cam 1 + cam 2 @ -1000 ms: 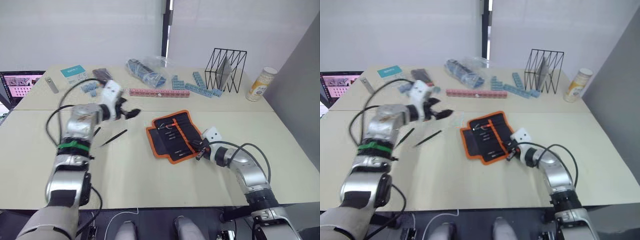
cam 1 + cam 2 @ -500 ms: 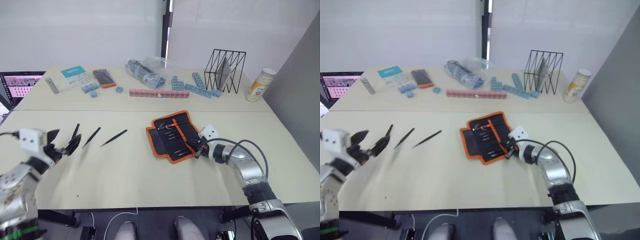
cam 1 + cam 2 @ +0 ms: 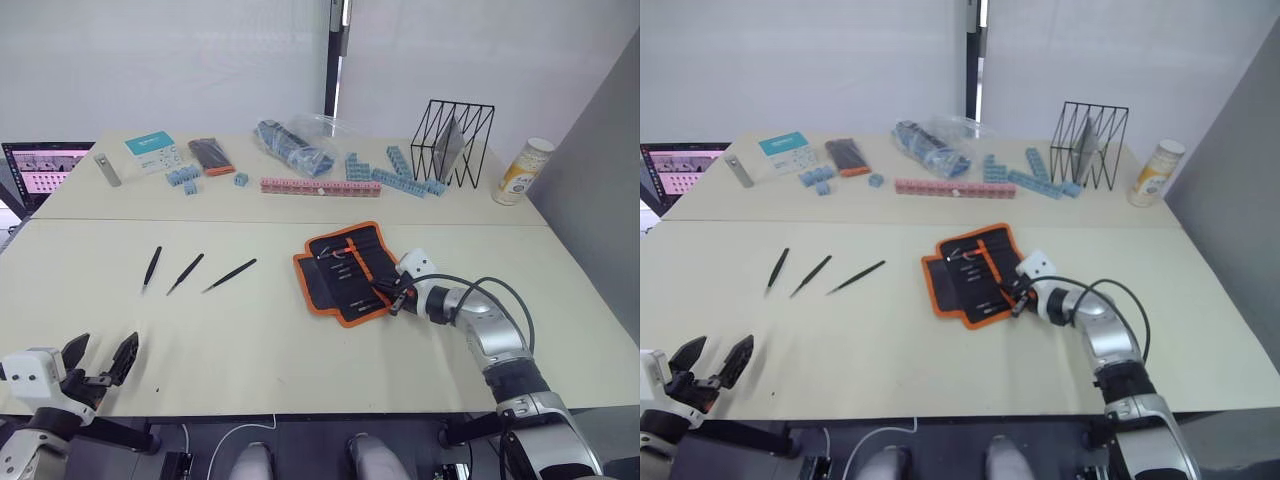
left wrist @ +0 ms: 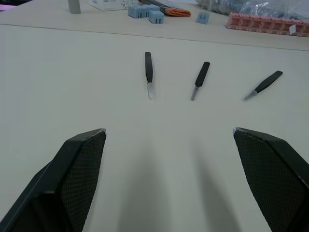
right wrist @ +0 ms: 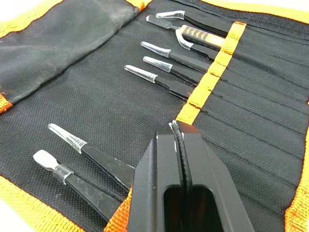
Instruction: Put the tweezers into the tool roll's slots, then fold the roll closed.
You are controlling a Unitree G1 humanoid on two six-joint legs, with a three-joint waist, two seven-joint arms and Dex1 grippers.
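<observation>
Three black tweezers [image 3: 151, 268] [image 3: 185, 272] [image 3: 230, 275] lie side by side on the table's left half, also seen as tweezers [image 4: 148, 72] ahead of my left gripper. My left gripper [image 3: 100, 356] hangs open and empty at the near left edge, well short of them. The tool roll [image 3: 345, 272] lies unfolded at centre, black with orange trim. Several tools with clear-capped tips sit in its slots [image 5: 169, 87] along the orange band [image 5: 207, 82]. My right gripper [image 3: 391, 299] is shut, its tip [image 5: 176, 126] low over the roll's near right edge.
Along the back stand a black wire rack [image 3: 452, 140], a yellow-labelled can [image 3: 522, 170], a clear bag of blue parts [image 3: 295, 140], a pink strip [image 3: 320, 186], blue blocks [image 3: 400, 178], a small black case with an orange end [image 3: 208, 155] and a laptop screen [image 3: 40, 170].
My left arm has pulled back from above the table's left middle to the near left edge, uncovering the leftmost tweezers. The right gripper has stayed at the roll's edge.
</observation>
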